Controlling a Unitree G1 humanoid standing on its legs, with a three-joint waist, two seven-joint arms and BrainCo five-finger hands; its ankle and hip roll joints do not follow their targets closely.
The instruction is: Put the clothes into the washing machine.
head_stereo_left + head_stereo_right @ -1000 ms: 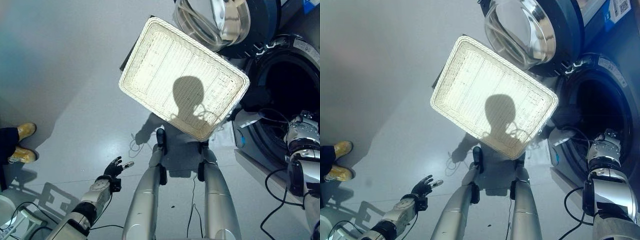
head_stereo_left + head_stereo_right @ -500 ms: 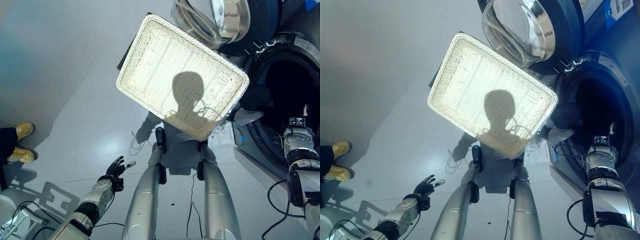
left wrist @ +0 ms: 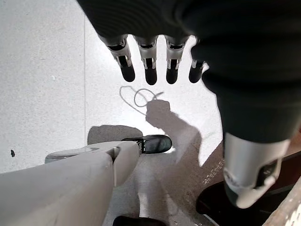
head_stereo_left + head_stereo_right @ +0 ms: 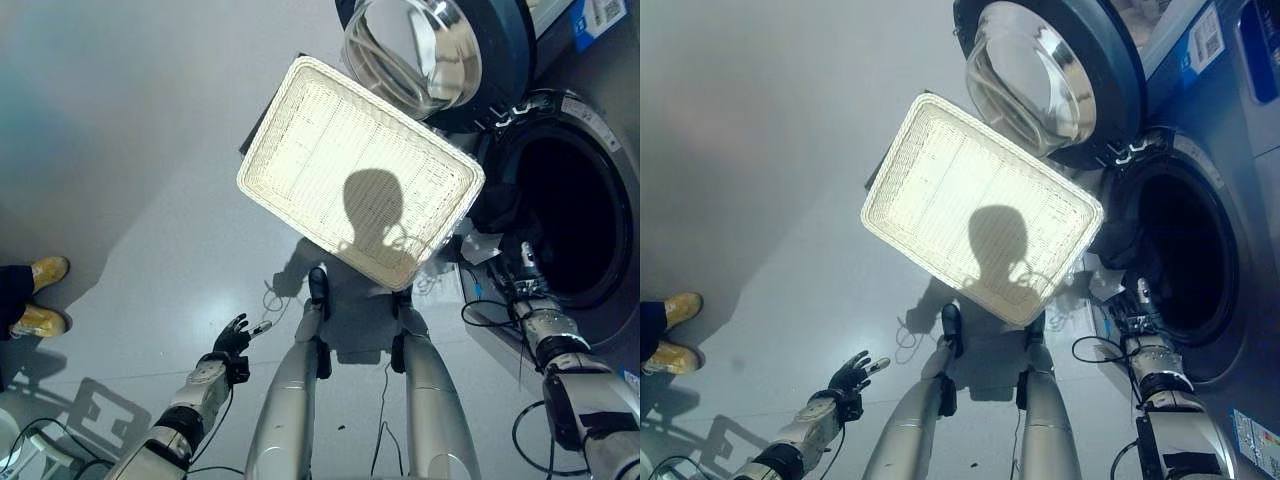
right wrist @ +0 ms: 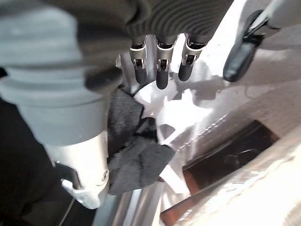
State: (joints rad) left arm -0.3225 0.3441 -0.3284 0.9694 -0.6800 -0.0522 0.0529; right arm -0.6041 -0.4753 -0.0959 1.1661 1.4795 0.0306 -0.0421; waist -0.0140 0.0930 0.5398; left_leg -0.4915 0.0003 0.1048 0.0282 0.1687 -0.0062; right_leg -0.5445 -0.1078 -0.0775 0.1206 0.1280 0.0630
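Grey, glossy floor is seen from above, with a white wicker basket resting on a dark brown stand just left of a front-loading washing machine. The basket's woven bottom is bare and brightly lit. The washing machine's round door, with its glass bowl and dark rim, is swung open at the far side, just beyond the basket's far right corner. The drum opening is dark inside, and a dark piece of clothing is draped over its left rim, beside the basket's right corner; pale cloth is seen just below it at the near lip of the opening.

The right hand is held at the near left edge of the drum opening, its fingers straight and spread, closed round nothing. In the right wrist view a dark piece of cloth is seen just past those fingers and beside the thumb, with white cloth next to it; whether the hand touches either cannot be told.

The left hand is held low over the floor at the near left, well apart from the basket, with its fingers straight, spread and empty. A person's yellow shoes are seen at the left edge of the floor.
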